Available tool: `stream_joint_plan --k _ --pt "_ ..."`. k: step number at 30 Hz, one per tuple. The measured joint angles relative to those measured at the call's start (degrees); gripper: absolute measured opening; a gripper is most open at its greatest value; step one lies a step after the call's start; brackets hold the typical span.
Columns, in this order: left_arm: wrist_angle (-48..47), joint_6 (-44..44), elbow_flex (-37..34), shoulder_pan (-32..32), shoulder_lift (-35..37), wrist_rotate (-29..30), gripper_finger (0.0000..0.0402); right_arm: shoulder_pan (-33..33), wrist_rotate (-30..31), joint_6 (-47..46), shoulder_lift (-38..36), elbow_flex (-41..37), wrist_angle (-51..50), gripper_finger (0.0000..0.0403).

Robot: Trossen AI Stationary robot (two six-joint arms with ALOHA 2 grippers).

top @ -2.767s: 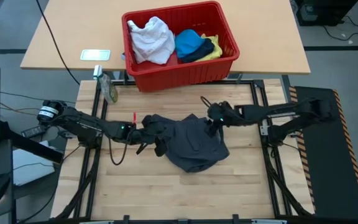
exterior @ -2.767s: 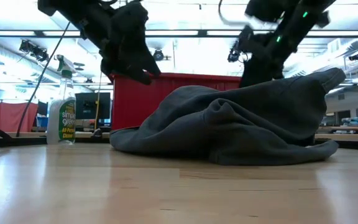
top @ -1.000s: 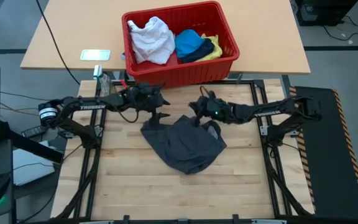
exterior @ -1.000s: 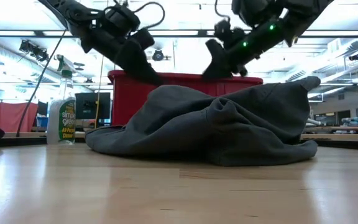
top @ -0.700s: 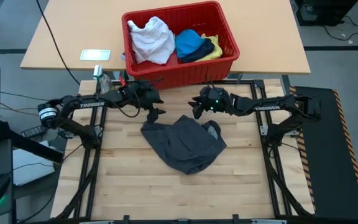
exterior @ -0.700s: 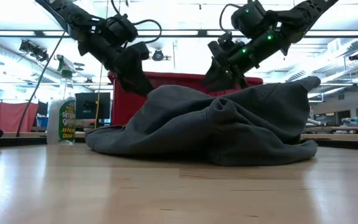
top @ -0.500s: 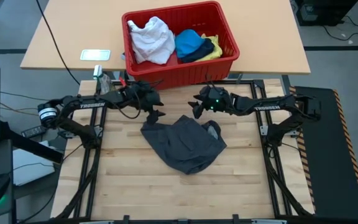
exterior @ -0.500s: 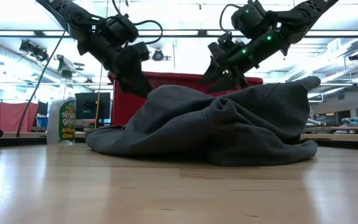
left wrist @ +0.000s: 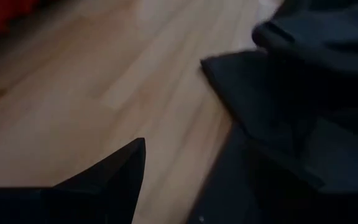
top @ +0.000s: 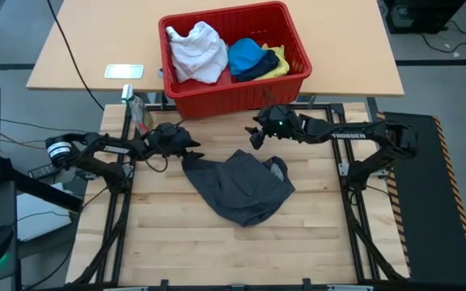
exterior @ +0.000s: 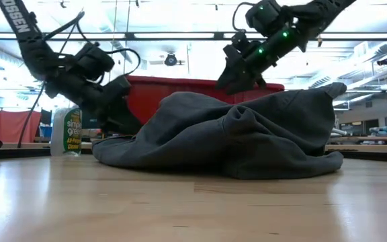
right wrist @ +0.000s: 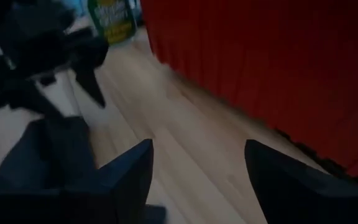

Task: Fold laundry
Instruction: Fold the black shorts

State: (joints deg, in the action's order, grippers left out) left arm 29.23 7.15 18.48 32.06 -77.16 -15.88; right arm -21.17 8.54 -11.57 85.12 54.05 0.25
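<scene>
The dark grey garment (top: 241, 187) lies crumpled mid-table, still to be flattened. The left gripper (top: 191, 146), low at its far-left corner, and the right gripper (top: 255, 135), raised beyond its far edge, both gape empty; next, regrasp corners and spread

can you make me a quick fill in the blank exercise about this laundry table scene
1. The grey garment lies crumpled on the ____ table.
2. The white, blue and yellow clothes sit in a ____ basket.
3. The right gripper hangs above the garment with its fingers ____.
4. The left gripper is low at the garment's edge, beside a spray ____.

Missing words: wooden; red; open; bottle
</scene>
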Motion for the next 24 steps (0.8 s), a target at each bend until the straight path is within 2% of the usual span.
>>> stream_joint_plan --k 5,10,12,18,20,24 --pt "0.0 1.6 0.3 0.4 2.7 0.1 0.027 0.4 1.0 1.0 0.0 1.2 -5.2 0.0259" --pt "-2.2 1.3 1.9 -0.7 4.2 0.2 0.027 -0.6 -1.8 -0.2 0.0 1.2 -10.5 0.0259" --pt "-2.2 1.7 2.9 -1.0 4.2 0.2 0.027 -1.6 -4.2 0.5 0.0 1.2 -13.0 0.0259" --pt "-2.2 4.7 7.4 -4.5 4.2 -1.4 0.027 -4.9 -16.2 3.3 1.2 1.2 -14.1 0.0259" --pt "-2.3 5.9 8.4 -6.6 4.2 -1.4 0.027 -5.2 -17.5 3.9 2.9 1.2 -14.7 0.0259" --pt "-2.6 8.8 9.0 -11.8 4.1 3.7 0.027 -4.3 -21.5 3.8 8.5 0.7 -14.2 0.0259"
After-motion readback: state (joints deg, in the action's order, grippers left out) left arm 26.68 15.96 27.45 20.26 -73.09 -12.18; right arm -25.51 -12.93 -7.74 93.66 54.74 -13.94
